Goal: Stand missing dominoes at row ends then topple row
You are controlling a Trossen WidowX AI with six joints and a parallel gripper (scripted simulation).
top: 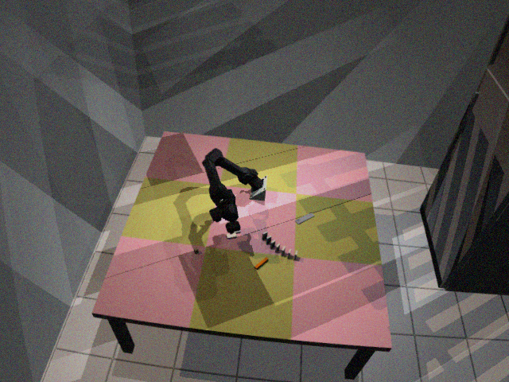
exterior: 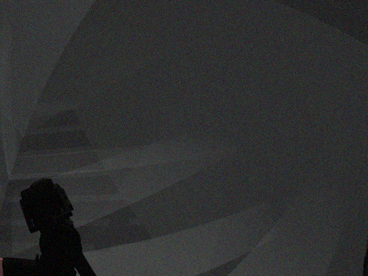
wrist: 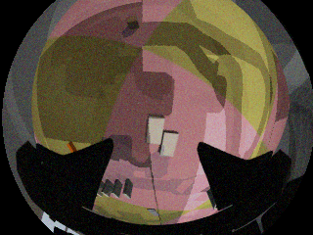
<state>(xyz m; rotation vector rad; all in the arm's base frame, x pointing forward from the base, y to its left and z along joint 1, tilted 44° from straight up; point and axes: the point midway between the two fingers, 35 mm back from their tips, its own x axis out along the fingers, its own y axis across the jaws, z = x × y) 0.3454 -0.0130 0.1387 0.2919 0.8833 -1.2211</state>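
Observation:
A row of several dark dominoes [top: 280, 247] [wrist: 115, 187] stands on the pink and yellow table [top: 341, 304], running diagonally to the right of my gripper. My gripper [top: 232, 228] [wrist: 156, 145] is open and points down, left of the row's near end. Two white dominoes [top: 233, 235] [wrist: 162, 136] lie close together on the table just below it, between the spread fingers and not gripped. They lie flat. In the exterior view only the arm's dark outline [exterior: 49, 214] shows.
An orange piece [top: 261, 263] [wrist: 69, 147] lies in front of the row. A flat grey piece [top: 305, 218] lies behind the row's far end. A small dark object [top: 196, 251] [wrist: 132, 25] sits to the left. A dark cabinet [top: 468, 197] stands right of the table.

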